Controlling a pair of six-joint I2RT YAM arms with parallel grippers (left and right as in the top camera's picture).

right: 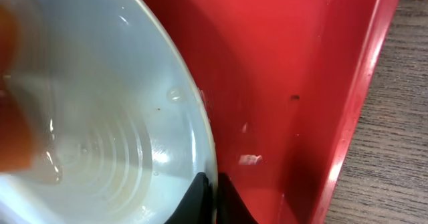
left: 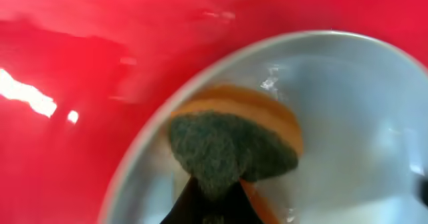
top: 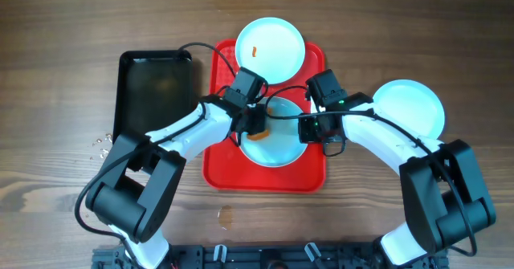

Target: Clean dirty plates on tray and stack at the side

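Observation:
The red tray (top: 221, 169) lies at the table's centre. A pale-blue plate (top: 277, 148) sits in its middle. My left gripper (top: 255, 123) is shut on an orange sponge with a dark green pad (left: 231, 144) and presses it on that plate (left: 348, 117). My right gripper (top: 309, 128) is shut on the plate's right rim (right: 208, 164). A second plate (top: 271, 50) with an orange smear rests on the tray's far end. A third plate (top: 408, 107) lies on the table to the right.
A black rectangular tray (top: 155, 88) lies left of the red tray. Small loose bits (top: 102, 143) lie on the wood at the left. The red tray's right wall (right: 358, 110) meets the wooden table (right: 394, 150).

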